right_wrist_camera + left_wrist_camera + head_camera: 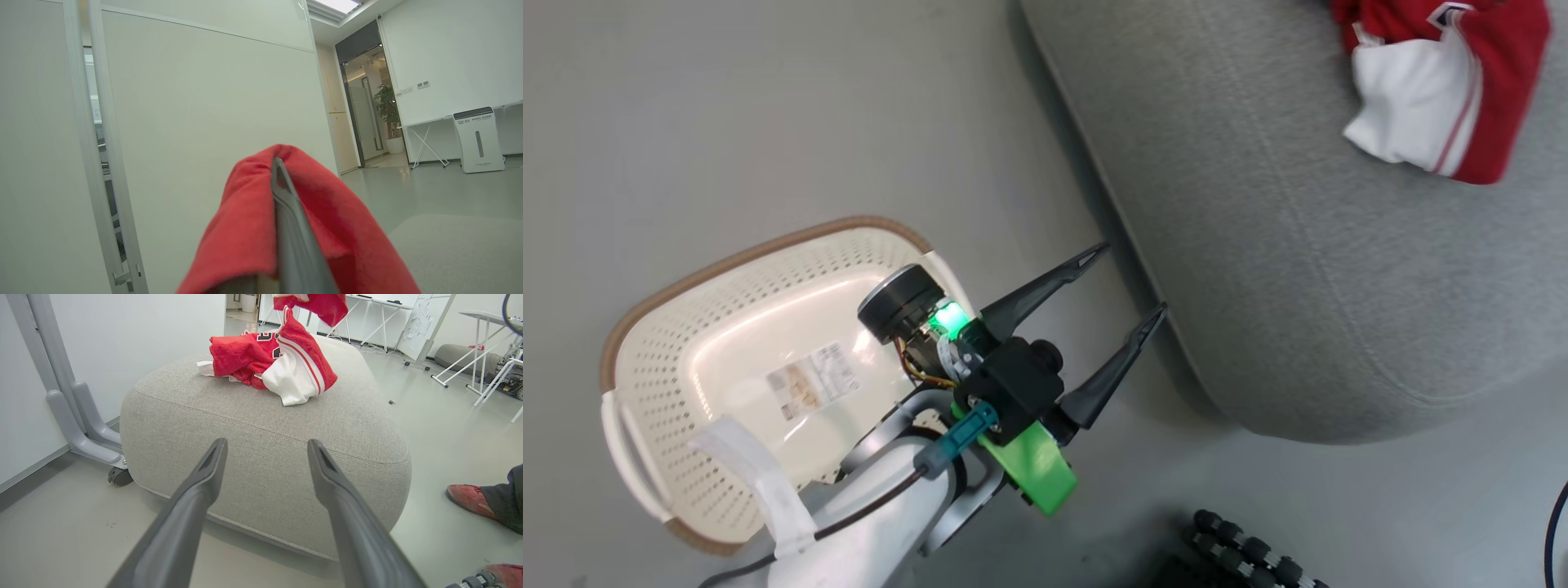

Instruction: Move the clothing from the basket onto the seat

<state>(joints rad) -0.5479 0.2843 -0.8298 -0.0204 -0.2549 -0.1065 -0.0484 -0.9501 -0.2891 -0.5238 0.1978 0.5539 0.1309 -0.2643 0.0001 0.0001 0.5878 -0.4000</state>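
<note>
Clothing (261, 361): red-and-white heap lying on top of the seat (265, 416), toward its far end as seen from the left wrist. In the head view the clothing (1437, 90) sits at the upper right, on the seat (1298, 286)

Red fabric (322, 304): hangs at the top edge of the left wrist view, just above the heap. Cannot tell whether it joins the heap

Red garment (245, 228): draped over the right gripper (278, 171), whose fingers are clenched together on it, cloth falling to both sides

Left gripper (1134, 278): released, fingers spread wide, nothing between them. It hangs over the floor (727, 122) just beside the seat's near edge, well apart from the clothing. From its own wrist the left gripper (266, 444) points at the seat's side wall, heap beyond and above

Basket (752, 253): on the floor, partly hidden by the left arm, paper label (813, 380) showing on its bottom

Person's red shoe (470, 496): on the floor, right of the seat in the left wrist view
</note>
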